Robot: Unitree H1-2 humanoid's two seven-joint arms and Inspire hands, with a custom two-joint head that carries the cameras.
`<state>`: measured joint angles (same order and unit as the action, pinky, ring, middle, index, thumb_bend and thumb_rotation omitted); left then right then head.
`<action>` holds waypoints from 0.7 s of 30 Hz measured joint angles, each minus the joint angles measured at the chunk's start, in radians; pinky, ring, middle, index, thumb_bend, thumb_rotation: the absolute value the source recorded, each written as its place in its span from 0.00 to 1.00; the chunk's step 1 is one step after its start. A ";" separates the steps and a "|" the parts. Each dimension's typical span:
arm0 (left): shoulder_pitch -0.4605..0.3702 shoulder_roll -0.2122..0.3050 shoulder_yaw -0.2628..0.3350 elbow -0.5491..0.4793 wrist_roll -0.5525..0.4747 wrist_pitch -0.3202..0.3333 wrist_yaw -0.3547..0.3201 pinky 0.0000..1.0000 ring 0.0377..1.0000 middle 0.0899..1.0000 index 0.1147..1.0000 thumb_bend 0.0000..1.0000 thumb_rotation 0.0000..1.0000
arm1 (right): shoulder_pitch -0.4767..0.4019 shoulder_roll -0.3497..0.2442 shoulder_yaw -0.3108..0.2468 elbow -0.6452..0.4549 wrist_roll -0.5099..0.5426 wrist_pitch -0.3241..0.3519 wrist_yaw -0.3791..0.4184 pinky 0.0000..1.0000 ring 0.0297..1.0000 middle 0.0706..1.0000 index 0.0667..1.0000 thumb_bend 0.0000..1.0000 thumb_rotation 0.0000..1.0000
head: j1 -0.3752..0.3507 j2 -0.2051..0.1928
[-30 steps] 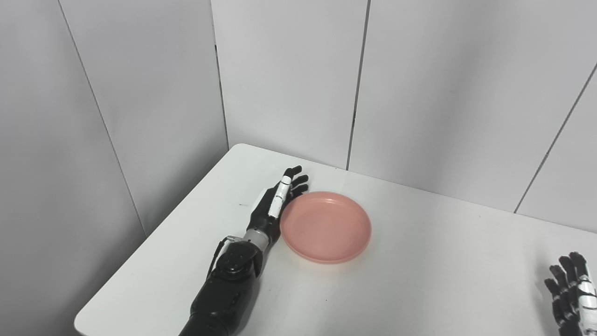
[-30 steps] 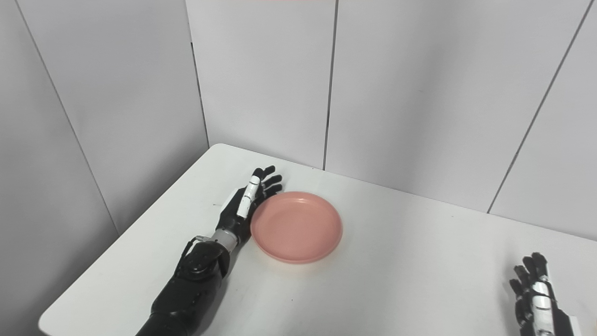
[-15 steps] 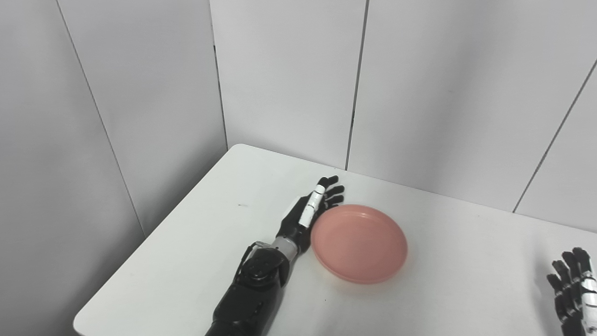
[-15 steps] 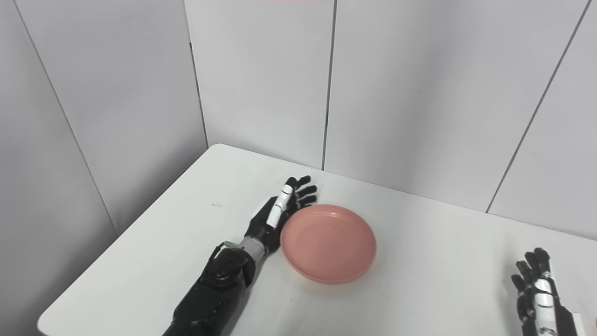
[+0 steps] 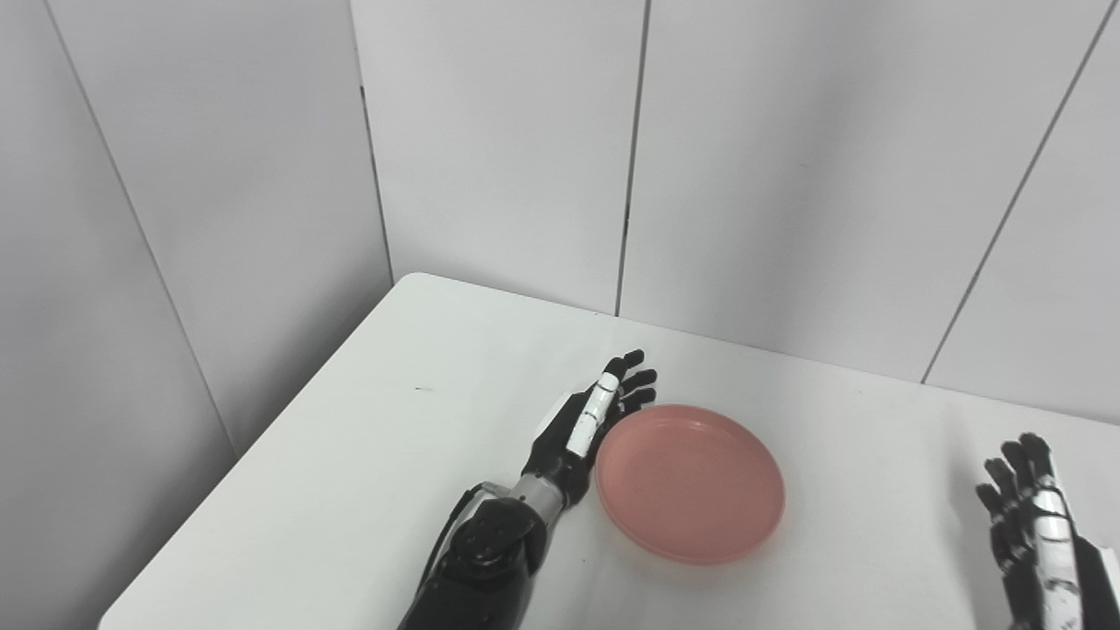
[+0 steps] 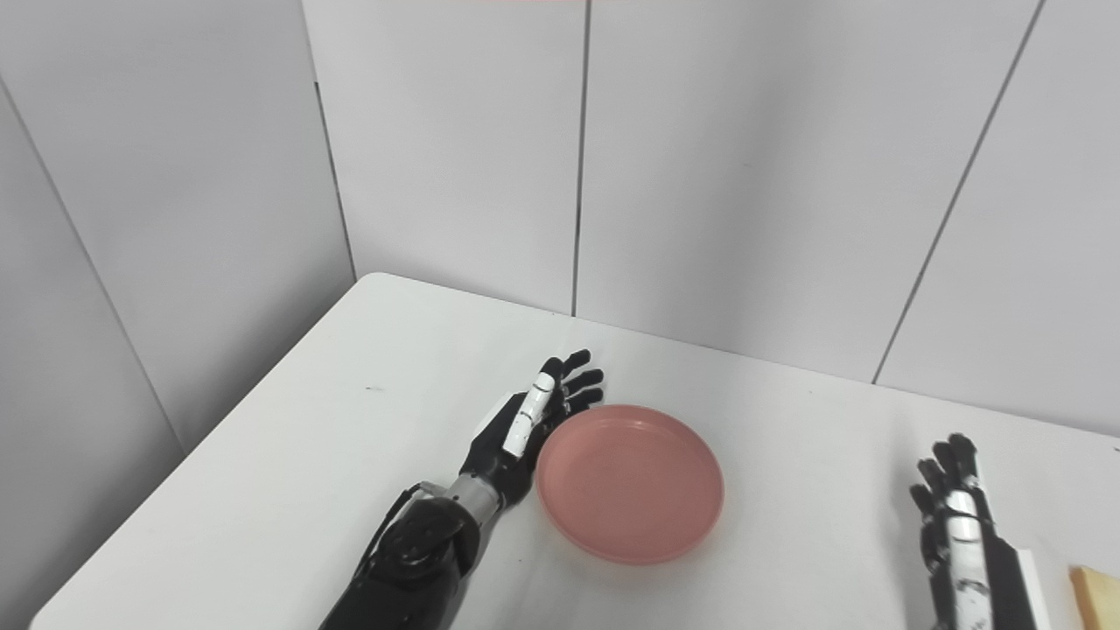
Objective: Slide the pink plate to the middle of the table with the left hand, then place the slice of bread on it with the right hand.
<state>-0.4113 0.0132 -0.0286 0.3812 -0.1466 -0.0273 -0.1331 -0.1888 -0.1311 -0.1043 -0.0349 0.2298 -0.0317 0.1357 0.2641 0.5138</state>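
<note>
Two hands over white table [image 6: 262,490]. L hand [image 6: 525,429]: fingers straight, close together, edge-on against pink plate [image 6: 630,481] left rim, plate empty. R hand [image 6: 958,516]: fingers extended, slightly apart, holding nothing, bread slice [image 6: 1098,595] just beside it at frame corner. No readable writing.

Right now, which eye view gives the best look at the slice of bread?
The right eye view. It catches a tan corner of the slice of bread at the picture's bottom right edge, just right of the black-and-white right hand. The left eye view shows none of the bread; its frame ends beside that hand.
</note>
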 measured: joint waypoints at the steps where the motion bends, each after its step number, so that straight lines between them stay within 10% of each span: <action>1: 0.008 -0.001 -0.005 -0.012 0.006 0.002 0.000 0.93 0.89 0.91 0.91 0.74 1.00 | 0.003 0.004 0.003 -0.009 -0.002 0.004 -0.001 1.00 1.00 1.00 1.00 0.58 0.93 | -0.032 0.008; 21: 0.098 -0.053 -0.004 -0.150 -0.029 0.068 -0.015 0.97 0.91 0.92 0.93 0.68 1.00 | 0.005 0.063 0.054 -0.015 -0.079 0.004 -0.036 1.00 1.00 1.00 1.00 0.64 0.89 | -0.264 0.045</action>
<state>-0.3137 -0.0393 -0.0324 0.2310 -0.1760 0.0411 -0.1479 -0.1837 -0.0682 -0.0508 -0.0502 0.1512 -0.0274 0.0995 0.0001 0.5584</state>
